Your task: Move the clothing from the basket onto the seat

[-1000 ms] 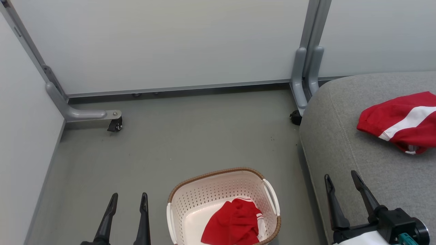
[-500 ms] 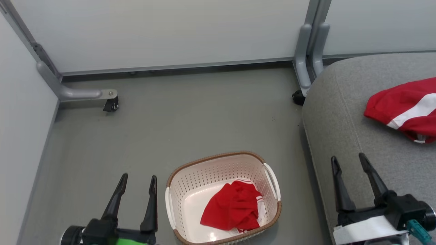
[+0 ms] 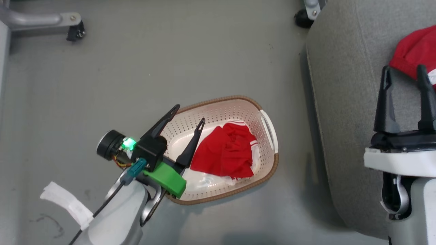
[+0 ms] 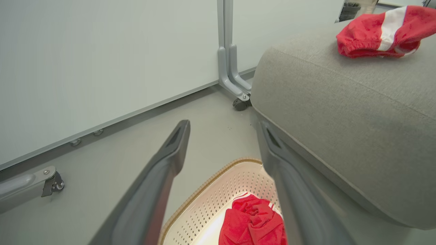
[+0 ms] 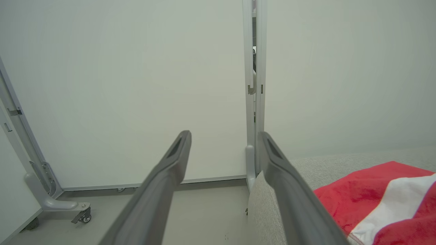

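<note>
since one red garment (image 3: 224, 154) lies crumpled in the basket (image 3: 238, 99), the left gripper (image 3: 190, 113) hangs over its rim, fingers spread wide and empty, likely to reach in. the other garment (image 3: 410, 54) rests on the seat (image 3: 344, 102) by the right gripper (image 3: 404, 68), likewise spread and empty. earlier the left gripper stood beside the basket.

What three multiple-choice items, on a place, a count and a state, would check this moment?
1. The left claw hangs over: A the basket; B the floor caster; C the wall panel.
2. Red garments on the seat: A none; B one; C two.
3. The right claw is: A shut on cloth; B open, empty; C shut, empty.
1A, it crosses the basket rim; 2B, one striped garment lies there, the other garment in the basket; 3B, its jaws stand apart, nothing between.
</note>
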{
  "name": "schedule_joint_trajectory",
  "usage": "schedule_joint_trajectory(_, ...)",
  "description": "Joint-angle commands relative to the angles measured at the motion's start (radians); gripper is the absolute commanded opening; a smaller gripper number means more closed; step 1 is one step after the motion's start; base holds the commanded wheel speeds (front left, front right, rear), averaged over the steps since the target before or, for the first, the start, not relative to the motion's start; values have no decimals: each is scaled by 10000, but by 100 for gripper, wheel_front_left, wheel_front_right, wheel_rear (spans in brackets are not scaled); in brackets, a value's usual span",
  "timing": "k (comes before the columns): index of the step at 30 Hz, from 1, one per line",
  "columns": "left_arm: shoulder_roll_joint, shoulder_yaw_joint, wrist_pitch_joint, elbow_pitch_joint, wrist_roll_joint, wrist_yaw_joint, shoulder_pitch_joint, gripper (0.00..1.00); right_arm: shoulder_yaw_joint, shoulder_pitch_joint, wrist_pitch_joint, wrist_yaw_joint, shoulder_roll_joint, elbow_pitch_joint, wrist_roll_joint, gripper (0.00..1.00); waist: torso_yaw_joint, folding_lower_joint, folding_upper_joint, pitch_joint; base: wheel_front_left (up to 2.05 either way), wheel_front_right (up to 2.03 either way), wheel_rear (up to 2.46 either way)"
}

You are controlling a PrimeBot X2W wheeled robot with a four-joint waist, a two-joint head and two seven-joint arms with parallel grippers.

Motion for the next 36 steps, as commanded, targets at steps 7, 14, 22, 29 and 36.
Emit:
schedule_joint_trajectory(7,619,-2408,2,2083,-997,-21,-2428,100,-674,-1099,-29,-17,-6,-628,702,100,-1311,-1,0,3724,0,0,0)
schedule_joint_trajectory(14,749,-4794,0,3958,-1913,-6,-4191,100,-746,-1515,-31,-17,-6,-1197,1077,100,-1832,-1,0,4918,0,0,0)
schedule_joint_trajectory(22,367,-6656,260,5641,-3398,-5,-5940,100,-577,-1729,-31,-17,-8,-1567,1426,100,-2166,-1,0,5879,0,0,0)
schedule_joint_trajectory(29,89,-7308,661,6636,-3324,-5,-6902,100,-469,-1738,-31,-17,-6,-1621,1724,100,-2421,-1,0,6324,0,0,0)
schedule_joint_trajectory(36,87,-7416,669,7232,-2752,-6,-7296,100,-217,-1800,-31,-17,-9,-1563,1961,100,-2774,-1,0,6519,0,0,0)
